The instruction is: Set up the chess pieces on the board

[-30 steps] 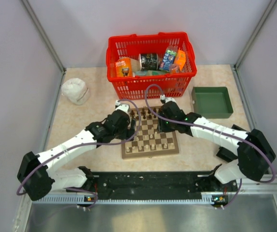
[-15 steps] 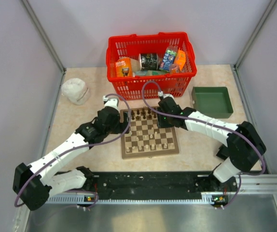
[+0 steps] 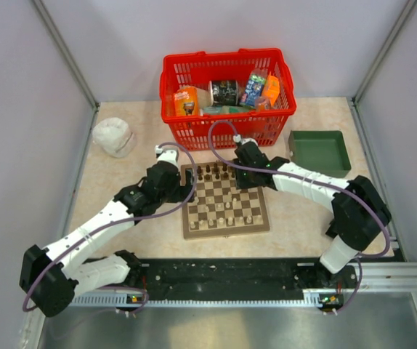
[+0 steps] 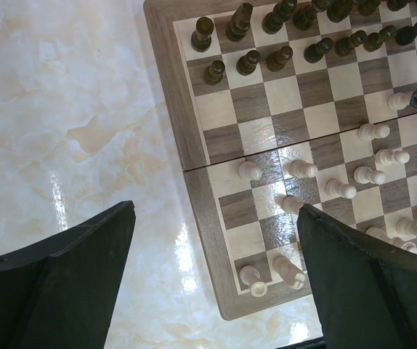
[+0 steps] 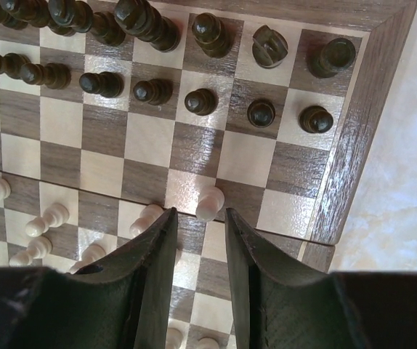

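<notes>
The left gripper point(image 4: 216, 212) has drawn back off the board point(image 4: 181, 109) at its left edge. Its fingers are now spread wide over the bench point(image 4: 63, 109), holding nothing. The right gripper point(image 5: 200, 215) has shifted toward the board's far right corner, fingers narrowed but apart. A pale pawn point(image 5: 208, 202) stands ungripped just beyond their tips. Dark chess pieces point(image 5: 201, 100) line the board's far rows, so that pawn looks next.

**Bright, even light; glare on polished surfaces**

The top view is bright and evenly lit from above, with soft shadows. In the left wrist view, white glare streaks the glossy table point(image 4: 70, 109) and the board point(image 4: 263, 134). At the near edge of both wrist views the fingers point(image 5: 147, 291) look dark and slightly soft, while the chess pieces point(image 5: 201, 102) are sharp.
</notes>
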Controlling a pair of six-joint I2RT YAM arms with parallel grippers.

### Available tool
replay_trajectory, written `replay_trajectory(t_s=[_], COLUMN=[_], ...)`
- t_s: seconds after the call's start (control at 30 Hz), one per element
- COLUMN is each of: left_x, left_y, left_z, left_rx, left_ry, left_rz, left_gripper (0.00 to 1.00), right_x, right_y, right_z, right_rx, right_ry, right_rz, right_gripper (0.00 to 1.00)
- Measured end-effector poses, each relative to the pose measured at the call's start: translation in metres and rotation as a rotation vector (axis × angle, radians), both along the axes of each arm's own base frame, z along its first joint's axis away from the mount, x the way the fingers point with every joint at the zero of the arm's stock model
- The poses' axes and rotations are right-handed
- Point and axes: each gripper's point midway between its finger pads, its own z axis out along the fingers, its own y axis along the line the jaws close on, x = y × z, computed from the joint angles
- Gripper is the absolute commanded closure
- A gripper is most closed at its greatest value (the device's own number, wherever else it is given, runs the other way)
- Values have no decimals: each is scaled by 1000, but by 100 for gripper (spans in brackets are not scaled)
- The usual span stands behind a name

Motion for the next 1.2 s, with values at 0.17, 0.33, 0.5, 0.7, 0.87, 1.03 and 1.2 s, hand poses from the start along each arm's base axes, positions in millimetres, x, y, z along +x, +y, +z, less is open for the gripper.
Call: replay_trajectory(t_s=[0.17,0.33,0.5,0.7,0.87,1.03,1.2], left_x=[0,-1,-2,-4,-7,-7,-7], left_y=[1,3,4,6,8,8,8], left_z=[0,-5,-6,-6,-13,-14,-13], left_rx=[5,15,17,13,20,19,18], left_ry=[-1,8,10,4,19,22,20], left_rz=[-3,-3,-1,0,-2,-3,-1], left_gripper=[1,1,1,1,1,1,1], right_x=[2,6,10,9,8,7,7], right_y=[-3,-3,1,1,0,-1,-1], right_z=[-8,-10,-9,-10,-11,-12,-14], right_rx=[-23,-32,-32,-37,-43,-46,-54], right_ry=[12,16,14,20,26,29,32], right_rz=[4,9,15,21,23,24,29], right_gripper=[68,69,70,70,70,72,72])
